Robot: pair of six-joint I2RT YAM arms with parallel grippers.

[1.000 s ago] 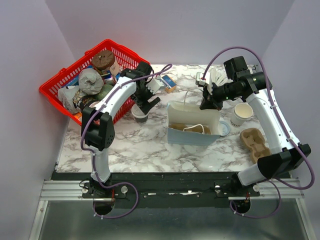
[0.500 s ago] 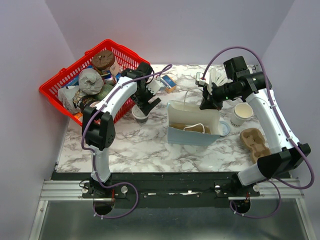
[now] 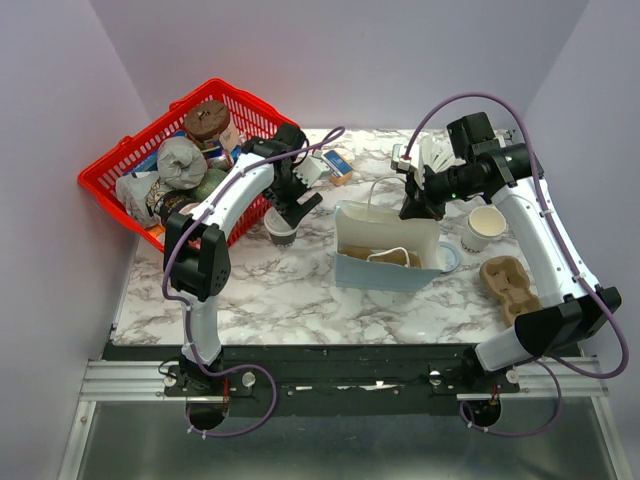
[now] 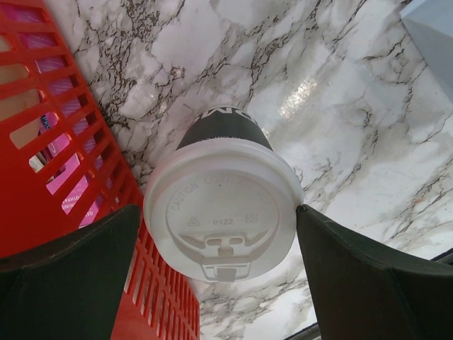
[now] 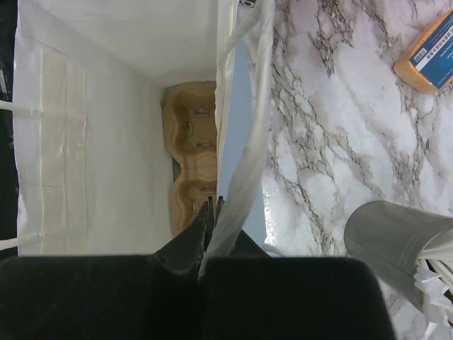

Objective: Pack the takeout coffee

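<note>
The takeout coffee (image 3: 281, 232), a dark cup with a white lid (image 4: 223, 216), stands upright on the marble table beside the red basket. My left gripper (image 3: 284, 222) hangs over it, open, with one finger on each side of the lid (image 4: 218, 208); the right finger's tip touches the lid's edge. A pale blue paper bag (image 3: 385, 272) stands open at the table's middle, with a brown cup carrier (image 5: 192, 152) inside. My right gripper (image 3: 411, 208) is shut on the bag's far rim (image 5: 212, 204), next to its white handle strap (image 5: 244, 163).
The red basket (image 3: 118, 172) full of items sits at the back left, close against the cup (image 4: 49, 156). A cream lidless cup (image 3: 485, 226), a second brown carrier (image 3: 510, 285), a metal holder (image 5: 396, 234) and an orange packet (image 5: 432, 53) are also on the table.
</note>
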